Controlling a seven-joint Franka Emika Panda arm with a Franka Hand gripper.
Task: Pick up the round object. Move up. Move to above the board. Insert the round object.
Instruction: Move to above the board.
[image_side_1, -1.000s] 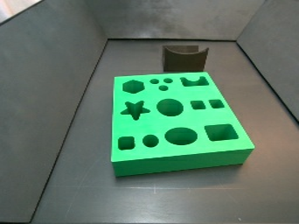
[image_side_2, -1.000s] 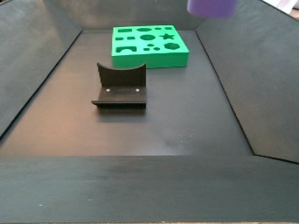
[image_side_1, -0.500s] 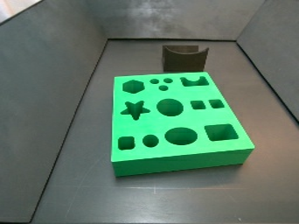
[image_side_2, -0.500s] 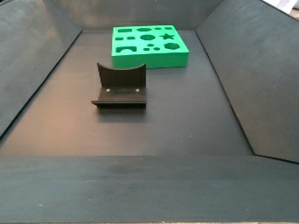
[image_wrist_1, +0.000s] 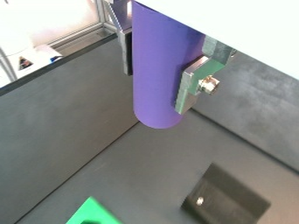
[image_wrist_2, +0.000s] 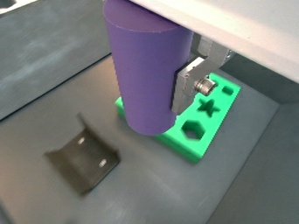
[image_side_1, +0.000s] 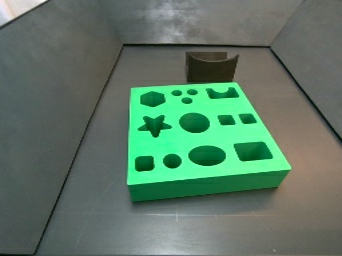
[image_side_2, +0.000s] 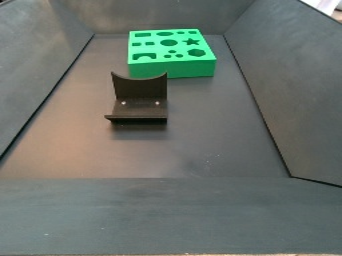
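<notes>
The purple round object (image_wrist_1: 156, 87) stands upright between the fingers of my gripper (image_wrist_1: 159, 77), which is shut on it; both wrist views show this. In a wrist view the round object (image_wrist_2: 142, 79) and gripper (image_wrist_2: 149, 87) hang high above the floor, with the green board (image_wrist_2: 191, 145) below and beyond them. A silver finger (image_wrist_2: 191, 83) presses its side. Both side views show the board (image_side_1: 222, 137) (image_side_2: 174, 68) lying flat with its large round hole (image_side_1: 195, 122) empty. The gripper and the round object are out of both side views.
The dark fixture (image_side_1: 211, 65) stands on the floor apart from the board, also seen in a side view (image_side_2: 138, 98) and in both wrist views (image_wrist_2: 84, 157) (image_wrist_1: 233, 201). Sloping grey walls (image_side_2: 287, 90) enclose the dark floor.
One second ago the purple round object showed at the top edge of a side view; it has since moved sideways out of that view. The board and fixture have not moved.
</notes>
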